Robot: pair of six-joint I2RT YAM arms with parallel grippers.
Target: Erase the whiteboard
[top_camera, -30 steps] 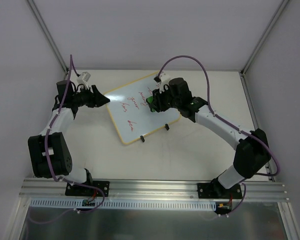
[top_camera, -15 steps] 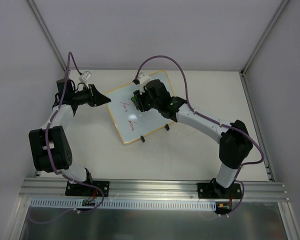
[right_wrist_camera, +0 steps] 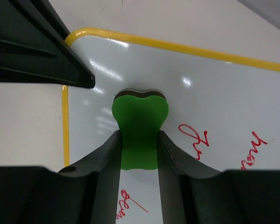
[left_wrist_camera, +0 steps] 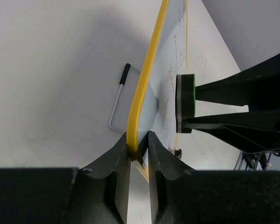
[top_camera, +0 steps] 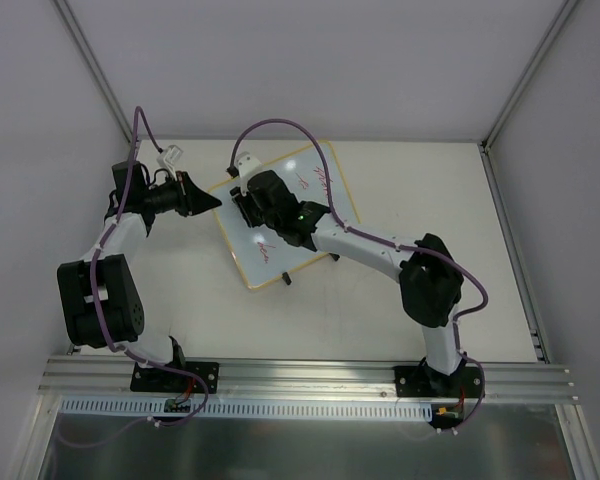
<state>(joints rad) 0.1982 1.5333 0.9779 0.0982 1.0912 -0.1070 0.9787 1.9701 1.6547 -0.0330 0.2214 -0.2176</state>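
Sliding from the right side of the board over to its left corner, the right gripper (right_wrist_camera: 139, 136) now has the green eraser (right_wrist_camera: 140, 119) beside the other arm. The red words in the middle are still there. The left gripper (left_wrist_camera: 139, 145) was open a moment ago and now pinches the yellow frame (left_wrist_camera: 147, 88) at that corner.

The whiteboard (top_camera: 245, 252) stands propped up on the table (top_camera: 410, 180), turned at an angle, between the two arms. The right gripper squeezes the eraser tight, and the eraser looks pressed onto the white surface. The left one holds the board so it does not slip.

This looks like the wiping step, not yet done. Some red writing (right_wrist_camera: 196, 139) is left just beside the eraser, and the top view shows more at the far edge and a small bit lower down.

Next, the eraser needs to slide back over those words. It should stay flat and pushed down while the left gripper holds the corner.
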